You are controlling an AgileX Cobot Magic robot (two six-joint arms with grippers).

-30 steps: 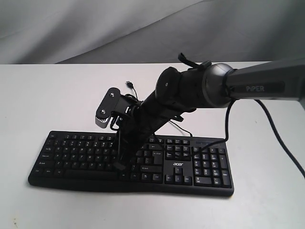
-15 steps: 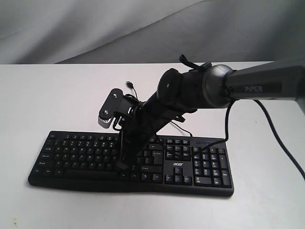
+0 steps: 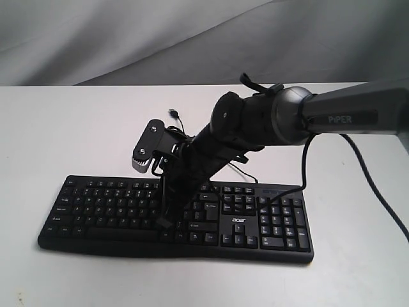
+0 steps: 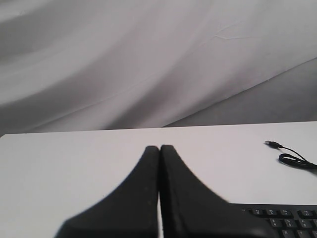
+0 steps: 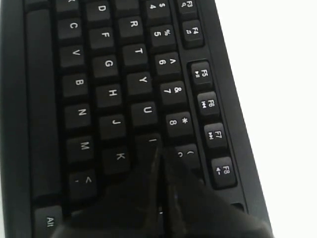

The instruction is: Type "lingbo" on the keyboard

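Note:
The black keyboard (image 3: 102,204) lies along the table's front, with its white "acer" logo (image 3: 238,220) beside the number pad. My right gripper (image 3: 163,222) reaches down across the middle onto the letter keys and is shut. In the right wrist view its joined tips (image 5: 158,151) sit at the edge of the I key (image 5: 152,140), between K (image 5: 120,156) and the 9 key (image 5: 184,153); whether they press the key is not clear. My left gripper (image 4: 159,148) is shut and empty, held above the white table, with a corner of the keyboard (image 4: 287,223) beside it. The exterior view does not show it.
The keyboard's thin black USB cable (image 3: 176,116) trails loose on the white table (image 3: 57,134) behind the keys; its plug (image 4: 271,144) shows in the left wrist view. A grey cloth backdrop (image 3: 128,38) hangs behind. The right arm's cable (image 3: 377,192) droops over the table's right side.
The right gripper and its wrist shifted slightly to the right over the keys during the first half second, then held still. The keyboard has not moved.

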